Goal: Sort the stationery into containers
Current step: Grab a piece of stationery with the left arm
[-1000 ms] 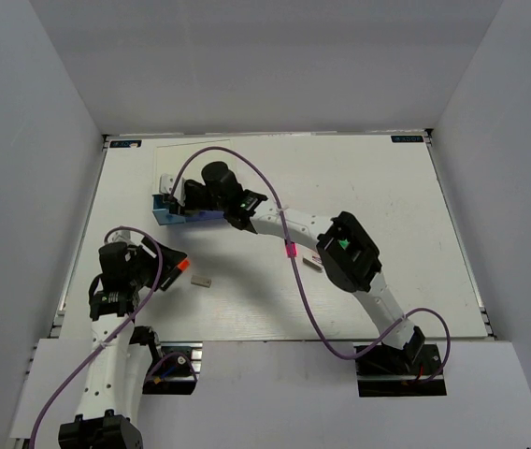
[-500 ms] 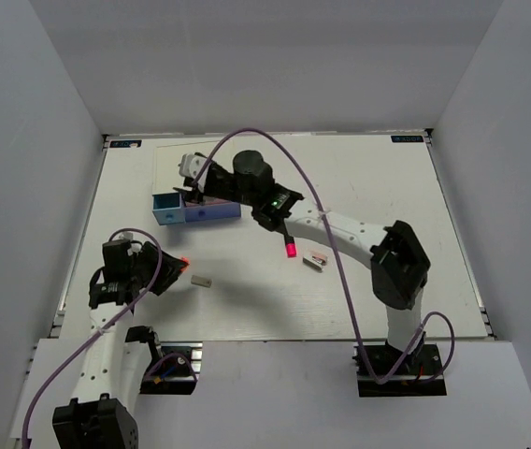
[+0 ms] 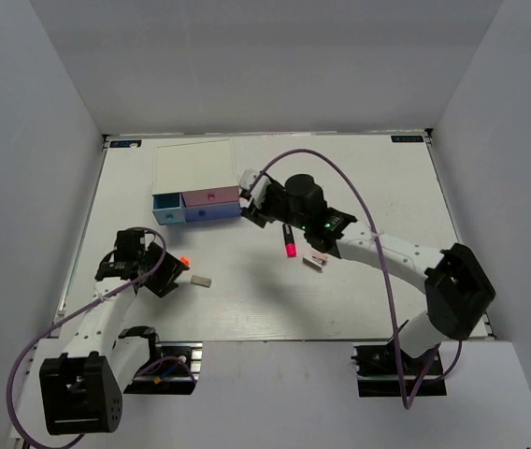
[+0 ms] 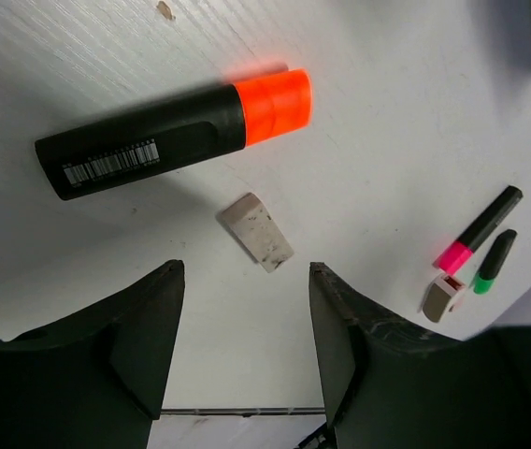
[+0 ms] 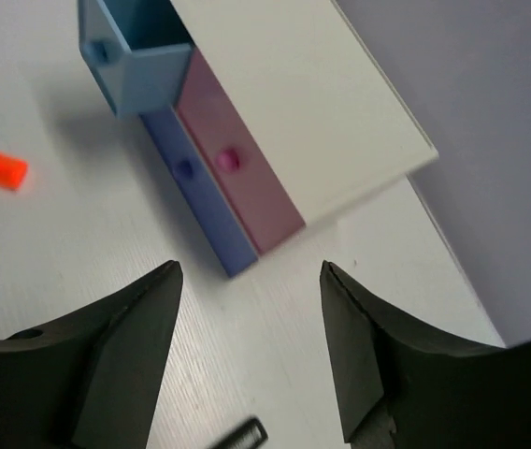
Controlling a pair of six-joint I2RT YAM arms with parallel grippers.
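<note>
The left fingers hang open and empty, with the grey eraser just off their tips and the orange highlighter beyond. The right fingers gape empty near the box, whose blue drawer is pulled out; bare table lies between.

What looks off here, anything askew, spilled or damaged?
Only the light blue drawer of the white-topped square box stands pulled out; the pink drawer and purple drawer are shut. The small grey-white eraser shows dark smudges. Nothing looks spilled or broken.
</note>
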